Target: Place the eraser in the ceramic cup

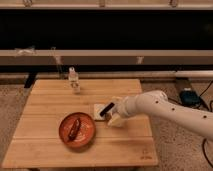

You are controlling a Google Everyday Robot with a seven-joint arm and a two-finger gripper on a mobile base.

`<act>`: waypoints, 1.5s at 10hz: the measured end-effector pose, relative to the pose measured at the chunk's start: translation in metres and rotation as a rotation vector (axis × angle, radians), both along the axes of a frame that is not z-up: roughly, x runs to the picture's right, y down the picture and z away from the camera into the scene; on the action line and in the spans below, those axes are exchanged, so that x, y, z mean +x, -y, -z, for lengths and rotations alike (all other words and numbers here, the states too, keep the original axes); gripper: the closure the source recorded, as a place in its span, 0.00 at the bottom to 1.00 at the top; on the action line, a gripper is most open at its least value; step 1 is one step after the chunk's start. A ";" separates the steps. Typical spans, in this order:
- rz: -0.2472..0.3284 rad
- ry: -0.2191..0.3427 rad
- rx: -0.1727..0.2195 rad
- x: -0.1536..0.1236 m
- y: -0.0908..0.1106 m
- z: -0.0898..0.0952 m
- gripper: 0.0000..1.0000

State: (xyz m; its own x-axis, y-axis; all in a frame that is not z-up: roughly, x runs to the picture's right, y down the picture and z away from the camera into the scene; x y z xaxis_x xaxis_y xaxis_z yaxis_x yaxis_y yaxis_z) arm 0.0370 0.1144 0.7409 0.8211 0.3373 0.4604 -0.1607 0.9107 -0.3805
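Eraser at tip of tool; tool just above ceramic cup

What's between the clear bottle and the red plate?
Only bare table wood, seen in the camera view. The gripper is elsewhere, by the ceramic cup.

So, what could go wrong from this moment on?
1. The eraser seems to be at the tip of the pincer, beside the cup and over the beige block, so it may land outside the cup.
2. The arm hangs close over the small cup and could tip it.
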 end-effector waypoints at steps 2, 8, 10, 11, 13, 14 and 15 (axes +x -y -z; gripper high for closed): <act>0.008 -0.001 0.005 -0.002 0.001 0.003 0.20; 0.237 -0.049 0.002 -0.059 0.028 0.001 0.20; 0.332 -0.087 -0.007 -0.069 0.044 -0.011 0.20; 0.391 -0.108 -0.021 -0.075 0.054 -0.021 0.20; 0.450 -0.148 -0.054 -0.065 0.061 -0.043 0.20; 0.473 -0.156 -0.074 -0.064 0.061 -0.053 0.20; 0.495 -0.167 -0.099 -0.060 0.057 -0.064 0.20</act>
